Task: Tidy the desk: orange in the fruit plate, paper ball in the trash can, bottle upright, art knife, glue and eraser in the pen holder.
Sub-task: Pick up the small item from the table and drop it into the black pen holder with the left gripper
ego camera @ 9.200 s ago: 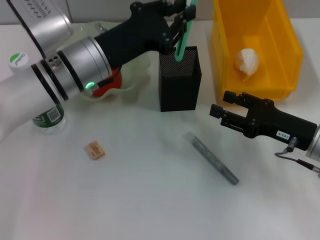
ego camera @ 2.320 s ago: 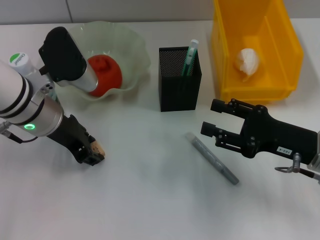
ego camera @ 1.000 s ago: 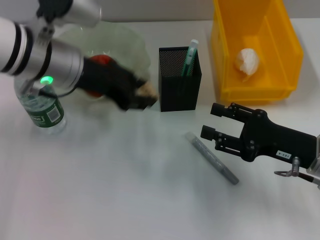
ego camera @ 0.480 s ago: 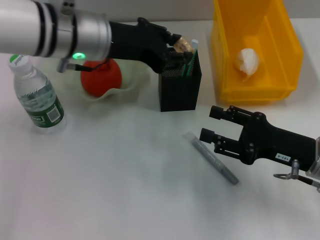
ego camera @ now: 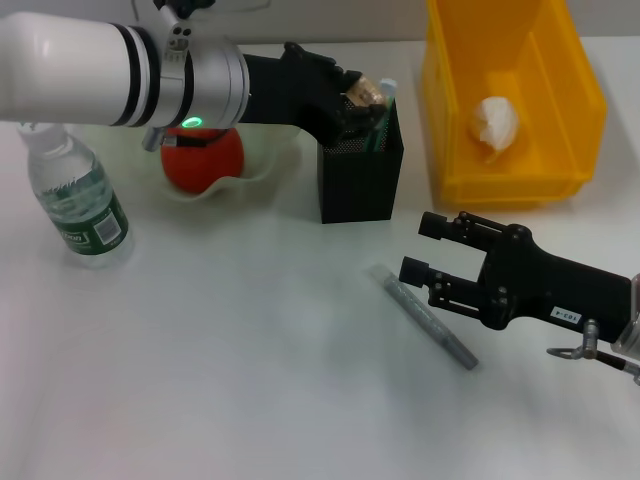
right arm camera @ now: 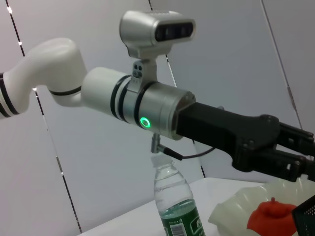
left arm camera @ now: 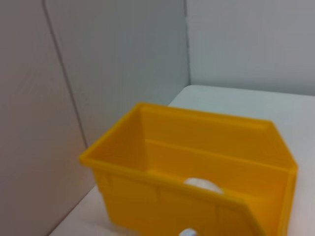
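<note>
Reference landmark: the pen holder [ego camera: 360, 170].

1. The bottle [ego camera: 75, 195] stands upright, well to the left of the pen holder. This step looks complete.
2. The orange [ego camera: 203, 160] sits in the fruit plate [ego camera: 262, 168], just left of the pen holder. This step also looks complete.
3. The left gripper [ego camera: 362, 97] reaches in from the left and hovers over the open top of the pen holder. Its fingers are closed on the eraser [ego camera: 365, 92], a small tan block held directly above the rim. A green glue stick [ego camera: 380, 118] already leans inside the pen holder beside it.
4. The step in hand is judged to be the eraser drop. The next move calls for the fingers to part while the eraser is centred over the opening, so that it falls inside and not onto the rim.
5. The art knife [ego camera: 424, 317] lies flat on the desk [ego camera: 240, 380], in front of the pen holder and to its right. It is not yet stored.
6. The right gripper [ego camera: 412, 247] hovers just beside the art knife, fingers spread apart and holding nothing. It is not yet positioned for the pick.
7. The paper ball [ego camera: 495, 122] rests in the yellow trash can [ego camera: 580, 90], right of the pen holder.
</note>
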`<state>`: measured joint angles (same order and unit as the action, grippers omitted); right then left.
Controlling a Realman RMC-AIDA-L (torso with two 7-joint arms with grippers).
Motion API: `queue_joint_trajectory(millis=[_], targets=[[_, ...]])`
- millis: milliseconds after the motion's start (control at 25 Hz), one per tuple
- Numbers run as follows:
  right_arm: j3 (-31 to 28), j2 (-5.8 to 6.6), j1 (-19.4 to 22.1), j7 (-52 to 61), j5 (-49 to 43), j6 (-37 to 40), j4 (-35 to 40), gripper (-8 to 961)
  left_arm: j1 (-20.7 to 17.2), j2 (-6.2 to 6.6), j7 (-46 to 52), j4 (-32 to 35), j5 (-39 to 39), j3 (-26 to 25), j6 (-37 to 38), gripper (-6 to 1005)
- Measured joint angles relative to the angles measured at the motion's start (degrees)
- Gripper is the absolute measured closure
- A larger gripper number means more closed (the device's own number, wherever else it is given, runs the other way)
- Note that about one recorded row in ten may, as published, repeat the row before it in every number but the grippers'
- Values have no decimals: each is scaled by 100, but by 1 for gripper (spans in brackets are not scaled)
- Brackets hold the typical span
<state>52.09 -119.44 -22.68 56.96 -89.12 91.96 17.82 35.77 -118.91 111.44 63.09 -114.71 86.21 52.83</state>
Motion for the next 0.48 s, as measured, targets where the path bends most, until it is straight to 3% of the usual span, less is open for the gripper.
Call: queue_joint_trajectory(millis=[480], targets=[[-25,0,-25,-1,0,-20,-7,264,122,0,-149,-386,-236,56,-121,570]])
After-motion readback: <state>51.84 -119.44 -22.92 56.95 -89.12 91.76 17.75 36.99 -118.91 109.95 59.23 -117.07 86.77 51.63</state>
